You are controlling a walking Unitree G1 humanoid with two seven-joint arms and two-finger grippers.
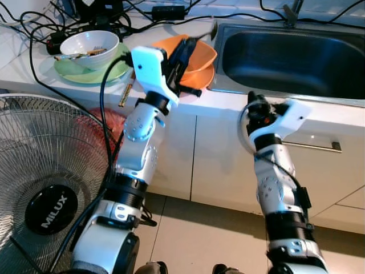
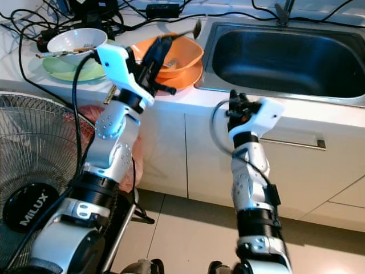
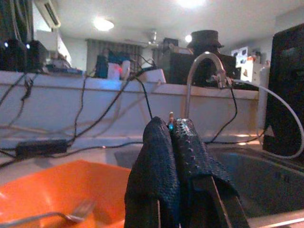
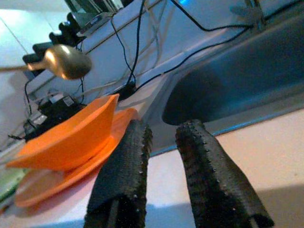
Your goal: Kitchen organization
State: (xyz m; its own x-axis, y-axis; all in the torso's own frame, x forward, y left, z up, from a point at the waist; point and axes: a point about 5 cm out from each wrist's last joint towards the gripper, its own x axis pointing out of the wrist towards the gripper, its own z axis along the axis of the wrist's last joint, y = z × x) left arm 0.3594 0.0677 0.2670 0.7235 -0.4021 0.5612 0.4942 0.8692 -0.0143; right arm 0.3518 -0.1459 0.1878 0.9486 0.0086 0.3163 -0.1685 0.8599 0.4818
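Nearest the camera on the left stands a wire-caged floor fan (image 1: 48, 188), below the desk (image 1: 228, 101) edge. Above it on the desk sits a white bowl (image 1: 90, 44) on a green plate (image 1: 85, 71), with utensils across the bowl and tangled black cables (image 1: 40, 28) behind.

Next comes the left hand (image 1: 183, 60), raised over the orange bowl (image 1: 199, 57), which rests on an orange plate (image 2: 182, 77) just beside the sink (image 1: 291, 54). Its fingers (image 3: 164, 161) are pressed together on the handle of a spoon (image 4: 66, 61), whose head sticks out toward the sink's rim. A fork (image 3: 52, 219) lies inside the orange bowl.

Further right, the right hand (image 1: 255, 105) hangs by the desk's front edge, below the sink, fingers (image 4: 126, 166) slightly spread and holding nothing.

The step in hand looks like clearing cutlery from the dishes, the spoon already lifted. The next move probably calls for carrying it over the rim and letting go inside the basin, keeping clear of the orange bowl's edge.
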